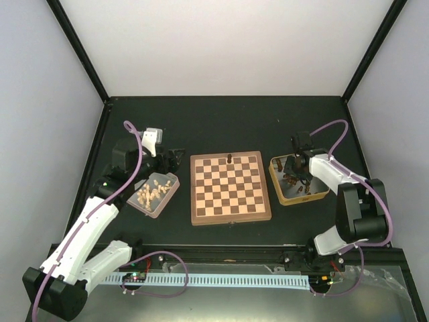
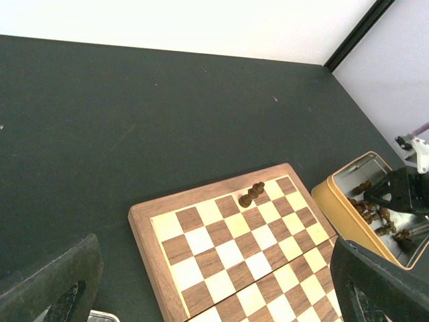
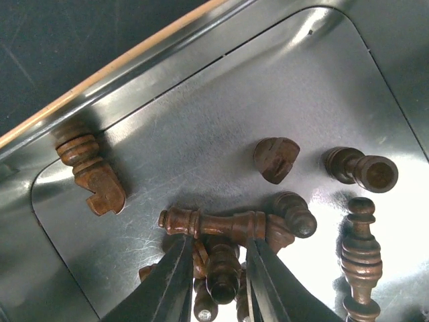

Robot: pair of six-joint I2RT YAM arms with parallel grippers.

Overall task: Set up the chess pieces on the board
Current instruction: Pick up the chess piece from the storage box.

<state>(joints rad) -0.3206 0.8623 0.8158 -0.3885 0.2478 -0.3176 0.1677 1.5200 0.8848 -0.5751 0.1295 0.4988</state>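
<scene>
Top external shows us the board (image 1: 231, 189) at the middle of the dark tabletop (image 1: 221, 121), square to the arms. A lone piece (image 1: 230, 159), dark brown, stands upright in the row along the board's 12 o'clock edge, near the middle of that row.

At the board's 3 o'clock, just beside its frame, sits a yellow-rimmed metal tray (image 1: 273, 176) holding the other dark chess pieces (image 3: 275, 159). The right gripper (image 3: 221, 251) reaches down into it. From the right wrist we see those pieces lying loose on the shiny tray floor. A knight (image 3: 90, 176) lies on its side at 9 o'clock against the tray wall, a few more are scattered toward 2 and 3 o'clock, and a tangle lies at 6 o'clock. The gripper's fingers (image 3: 171, 285) straddle one piece of that tangle, seen end-on, with a long piece (image 3: 214, 223) lying crosswise just past the fingertips. The jaws stand narrowly apart, and we cannot tell whether they press on the piece or only bracket it.

At the board's 9 o'clock a second tray (image 1: 151, 210) holds cream pieces (image 1: 153, 191). The left gripper (image 1: 175, 157) hovers at the board's 10 o'clock, just past that tray's far end. From the left wrist its fingers (image 2: 53, 285) stand wide apart with nothing held, and the board's far corner shows between them.
</scene>
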